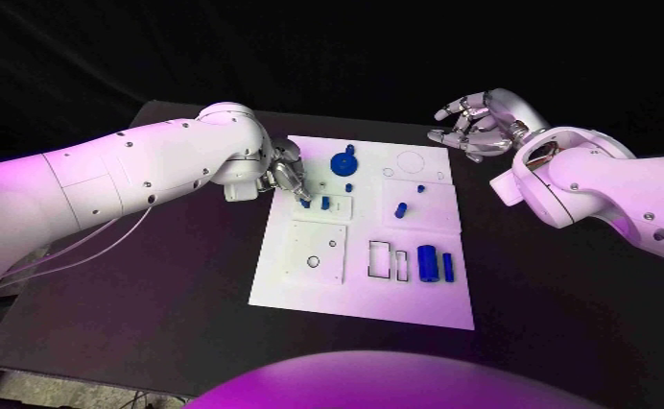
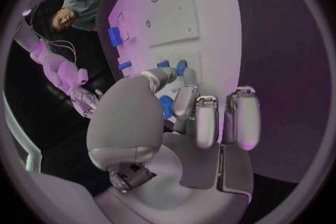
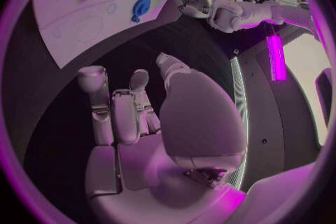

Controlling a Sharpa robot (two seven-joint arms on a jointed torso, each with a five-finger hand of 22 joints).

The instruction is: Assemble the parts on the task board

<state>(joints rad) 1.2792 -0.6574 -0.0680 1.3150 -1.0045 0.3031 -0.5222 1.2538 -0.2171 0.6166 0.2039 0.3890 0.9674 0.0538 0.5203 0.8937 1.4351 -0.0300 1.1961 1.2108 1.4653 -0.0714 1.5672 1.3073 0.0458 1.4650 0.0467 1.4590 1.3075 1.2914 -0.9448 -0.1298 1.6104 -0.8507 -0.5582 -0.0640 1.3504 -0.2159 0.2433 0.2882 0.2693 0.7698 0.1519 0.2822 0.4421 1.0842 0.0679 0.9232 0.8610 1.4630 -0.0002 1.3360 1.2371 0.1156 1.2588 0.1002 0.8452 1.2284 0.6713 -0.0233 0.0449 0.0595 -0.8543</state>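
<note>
While the left hand (image 1: 287,180) pinches a small blue part (image 2: 166,106) at the white board's (image 1: 415,303) edge, keep it upright when seating; right hand (image 1: 472,125) hovers loosely spread, empty.

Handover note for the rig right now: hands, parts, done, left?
Left hand: at the task board's left edge, fingers on a small blue part; whether it grips it, I cannot tell.
Right hand: above the table beyond the board's far right corner, fingers curled, holding nothing.
Parts: blue gear-like piece near the far edge, small pegs mid-board, two blue cylinders near the right edge by the rectangular slots.
Done: unclear. Left: most parts seem still loose on the board.
</note>
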